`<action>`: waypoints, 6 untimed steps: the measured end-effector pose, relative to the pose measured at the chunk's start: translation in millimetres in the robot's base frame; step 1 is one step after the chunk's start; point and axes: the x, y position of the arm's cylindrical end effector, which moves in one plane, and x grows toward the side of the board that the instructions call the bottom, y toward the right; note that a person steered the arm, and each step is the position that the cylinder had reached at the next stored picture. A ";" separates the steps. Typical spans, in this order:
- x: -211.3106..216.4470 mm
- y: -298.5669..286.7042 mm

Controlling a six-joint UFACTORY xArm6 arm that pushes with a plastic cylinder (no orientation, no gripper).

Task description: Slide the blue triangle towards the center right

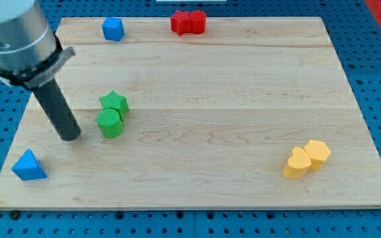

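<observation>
Blue triangle [29, 166] untouched at worktop [243, 99] bottom-left; my tip [71, 137], a plain rod end effector without jaws, sits above-right. Approach step: get round to its left.

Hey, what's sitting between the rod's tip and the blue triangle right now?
Nothing: in the camera view only bare board separates my tip from the blue triangle, which lies toward the view's bottom left of it.

**What everything looks like it's made of**

Counter [243, 99] is pale wood, smooth, visible grain, matt; blue triangle [29, 165] looks like matt plastic; the green blocks [113, 114] have fine ribbed faces; rod above my tip [71, 137] is dark and matt; the arm housing [12, 33] is grey with a slight sheen.
</observation>
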 end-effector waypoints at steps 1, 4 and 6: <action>36.7 31.9; 89.2 -72.4; 47.2 -81.4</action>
